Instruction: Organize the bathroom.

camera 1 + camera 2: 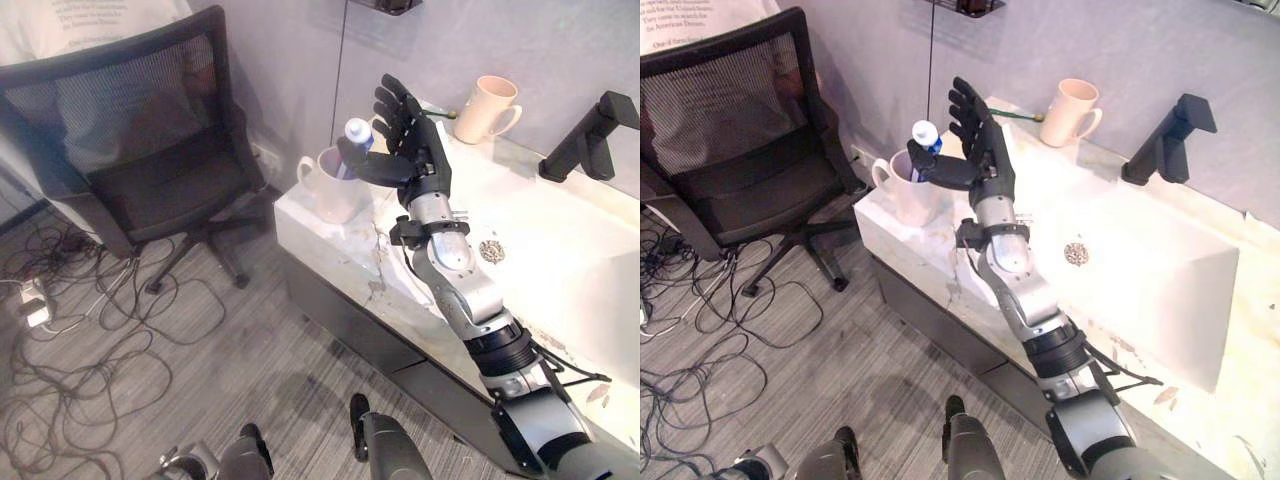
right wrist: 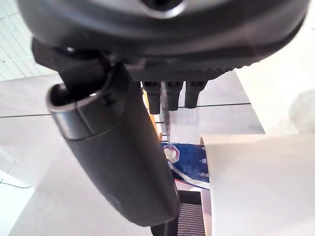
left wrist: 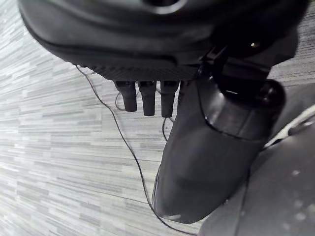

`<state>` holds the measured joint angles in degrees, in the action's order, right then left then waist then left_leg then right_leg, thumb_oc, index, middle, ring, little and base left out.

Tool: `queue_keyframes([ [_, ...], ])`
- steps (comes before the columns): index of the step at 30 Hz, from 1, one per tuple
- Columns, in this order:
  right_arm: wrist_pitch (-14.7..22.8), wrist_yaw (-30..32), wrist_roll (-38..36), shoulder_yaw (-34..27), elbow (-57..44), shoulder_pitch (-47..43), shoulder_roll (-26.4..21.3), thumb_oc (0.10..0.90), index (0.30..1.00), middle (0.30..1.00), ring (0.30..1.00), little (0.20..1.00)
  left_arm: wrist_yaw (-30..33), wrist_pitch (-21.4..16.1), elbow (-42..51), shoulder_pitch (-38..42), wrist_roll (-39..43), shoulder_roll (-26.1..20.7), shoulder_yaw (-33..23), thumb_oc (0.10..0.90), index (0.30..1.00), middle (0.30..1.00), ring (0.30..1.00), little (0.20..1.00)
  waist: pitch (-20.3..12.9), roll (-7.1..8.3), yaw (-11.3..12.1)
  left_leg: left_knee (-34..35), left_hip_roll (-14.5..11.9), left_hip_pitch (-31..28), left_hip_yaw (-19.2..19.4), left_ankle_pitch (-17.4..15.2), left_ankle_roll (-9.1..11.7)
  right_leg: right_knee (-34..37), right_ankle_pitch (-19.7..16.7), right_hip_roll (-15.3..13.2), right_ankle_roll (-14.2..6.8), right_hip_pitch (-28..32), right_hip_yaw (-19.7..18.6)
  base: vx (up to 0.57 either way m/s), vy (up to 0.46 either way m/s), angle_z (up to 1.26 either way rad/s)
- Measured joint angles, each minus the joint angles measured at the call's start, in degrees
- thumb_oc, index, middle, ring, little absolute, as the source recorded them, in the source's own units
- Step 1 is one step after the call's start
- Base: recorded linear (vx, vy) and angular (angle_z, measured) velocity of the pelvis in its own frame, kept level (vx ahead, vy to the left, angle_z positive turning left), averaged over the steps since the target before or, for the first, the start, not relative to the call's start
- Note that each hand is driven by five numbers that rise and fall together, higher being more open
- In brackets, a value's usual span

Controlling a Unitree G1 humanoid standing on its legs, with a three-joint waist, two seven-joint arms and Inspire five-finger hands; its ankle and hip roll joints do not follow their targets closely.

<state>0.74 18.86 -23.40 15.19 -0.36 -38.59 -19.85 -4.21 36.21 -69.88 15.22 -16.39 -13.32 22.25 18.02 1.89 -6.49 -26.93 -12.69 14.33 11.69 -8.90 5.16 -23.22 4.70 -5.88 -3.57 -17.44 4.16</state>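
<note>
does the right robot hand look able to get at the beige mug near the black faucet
Probably yes: the right robot hand hangs open above the white counter, and the beige mug by the black faucet stands unobstructed just beyond it.

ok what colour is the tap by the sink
Black, matte; the tap shows best in the right eye view, against the pale sink.

light: bright, even | shadows: soft | glare: none | wrist views: near parts blurred

The counter (image 1: 330,250) looks like smooth pale marble with grey veins. On it, both mugs (image 1: 330,185) (image 1: 487,108) look glossy ceramic. Beside the counter, the office chair (image 1: 130,130) has black mesh cloth.
</note>
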Motion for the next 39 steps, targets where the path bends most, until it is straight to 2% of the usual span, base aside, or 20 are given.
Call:
queue_keyframes([
  [16, -1.42, -2.18, -0.11, 1.01, -0.49, 0.01, -0.05, 0.800, 0.900, 0.900, 0.900, 0.900, -0.21, 1.03, 0.10, 0.02, -0.01, -0.30, 0.10, 0.800, 0.900, 0.900, 0.900, 0.900, -0.15, 0.15, -1.52, -1.97, -0.78, -0.58, 1.63, -1.37, -0.17, 0.27, -0.64, 0.20, -0.39, 0.37, -1.53, 0.00, 0.014, -0.06],
  [31, -1.42, -2.47, -0.07, 2.41, -0.65, 0.00, -0.05, 0.800, 0.900, 0.900, 0.900, 0.900, -0.31, 1.42, 0.19, 0.97, 0.04, -0.49, 2.02, 0.800, 0.900, 0.900, 0.900, 0.900, -0.76, 0.00, -1.51, -3.83, -0.80, 3.50, 1.13, -1.44, -0.22, -1.20, -0.88, 0.09, -0.48, -3.33, -1.63, -0.04, 0.004, 0.01],
  [39, -1.42, -2.45, 0.00, 2.52, -0.60, 0.00, -0.04, 0.800, 0.900, 0.900, 0.900, 0.900, -0.39, 1.36, 0.18, 1.02, 0.00, -0.47, 2.15, 0.800, 0.900, 0.900, 0.900, 0.900, -0.67, -0.12, -1.53, -3.66, -0.71, 3.62, 1.15, -1.42, -0.26, -1.17, -0.89, 0.05, -0.44, -3.48, -1.50, -0.01, 0.000, 0.00],
])
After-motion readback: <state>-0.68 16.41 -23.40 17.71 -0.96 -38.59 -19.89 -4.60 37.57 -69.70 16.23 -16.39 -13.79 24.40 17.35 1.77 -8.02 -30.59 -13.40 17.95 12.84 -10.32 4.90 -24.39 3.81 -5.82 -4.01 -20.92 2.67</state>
